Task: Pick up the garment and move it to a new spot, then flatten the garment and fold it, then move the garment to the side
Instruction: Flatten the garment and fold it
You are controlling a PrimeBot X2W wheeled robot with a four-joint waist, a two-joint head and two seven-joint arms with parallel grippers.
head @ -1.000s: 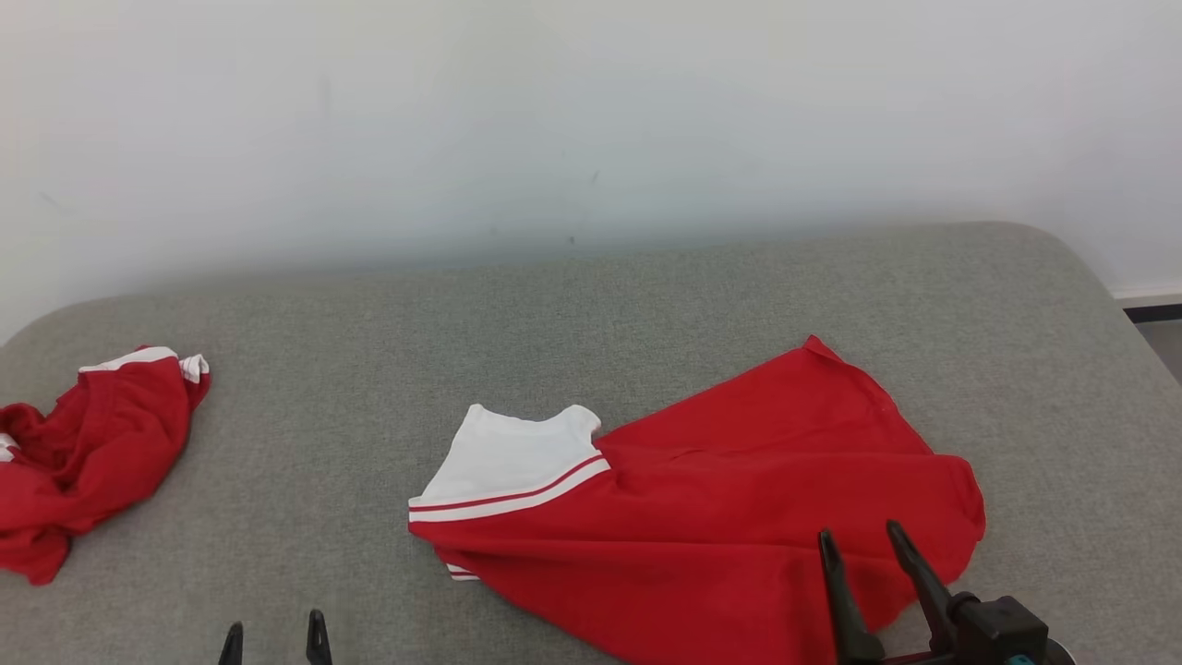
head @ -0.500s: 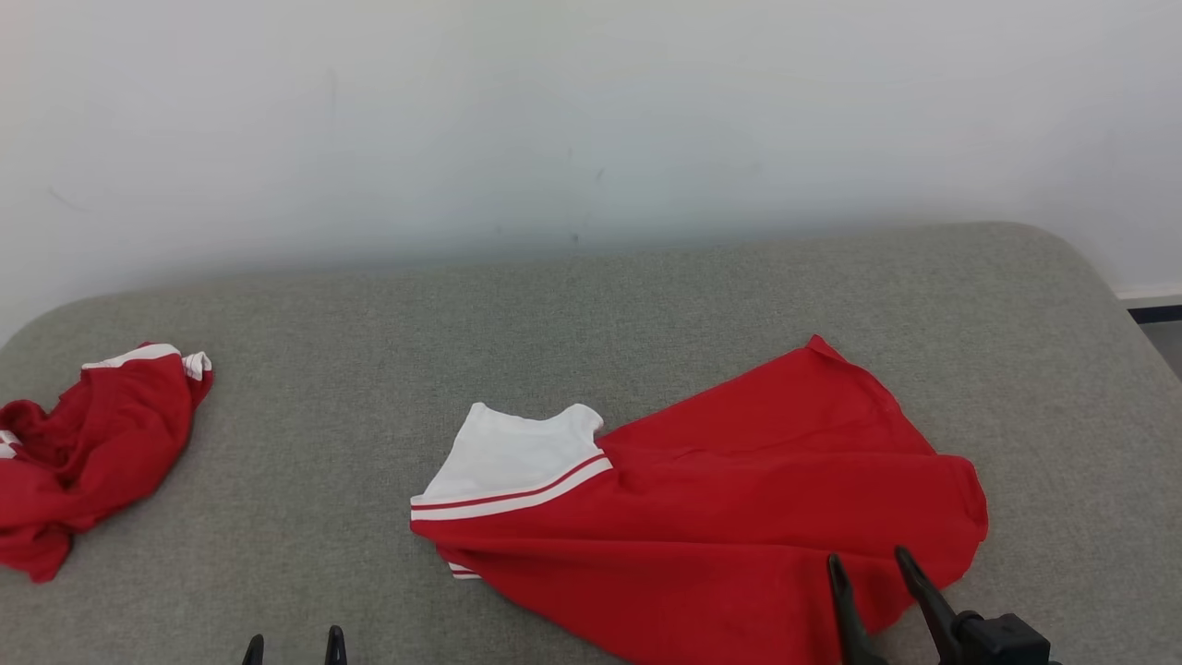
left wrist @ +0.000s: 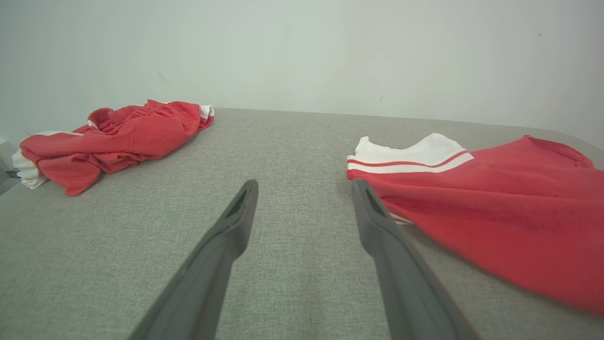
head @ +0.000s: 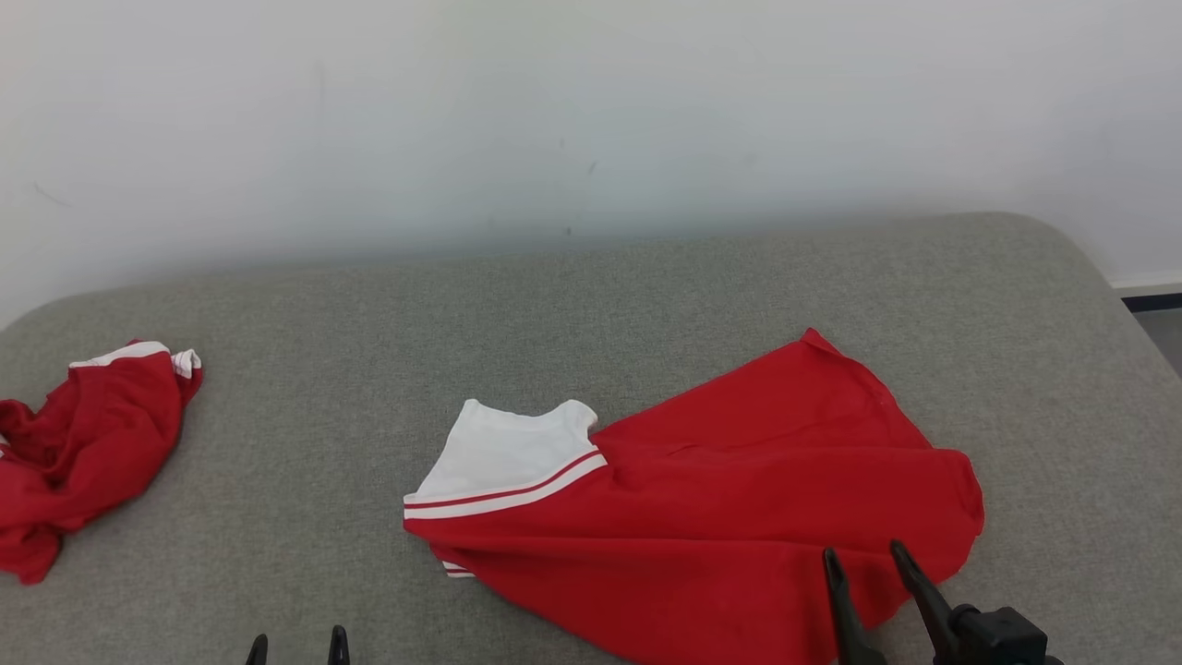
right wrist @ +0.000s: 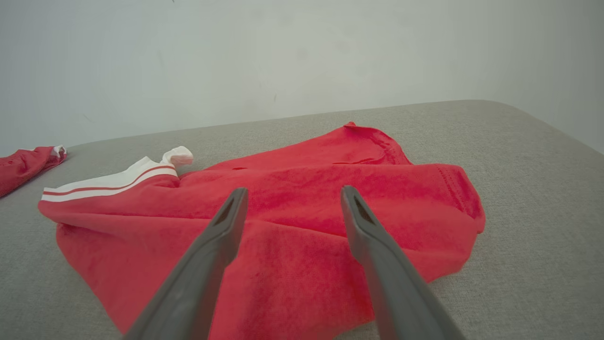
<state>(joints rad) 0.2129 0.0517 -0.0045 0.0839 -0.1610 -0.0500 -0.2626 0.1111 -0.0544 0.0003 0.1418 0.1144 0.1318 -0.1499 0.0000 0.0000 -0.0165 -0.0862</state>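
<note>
Left gripper [head: 297,645] and right gripper [head: 863,552] both spread, empty — right over the garment [head: 702,517], left over bare grey cushion [head: 305,517]

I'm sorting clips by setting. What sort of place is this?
Probably an indoor test room for garment folding: a grey fabric-covered surface against a bare white wall, bearing a spread red garment and a crumpled red garment.
</note>
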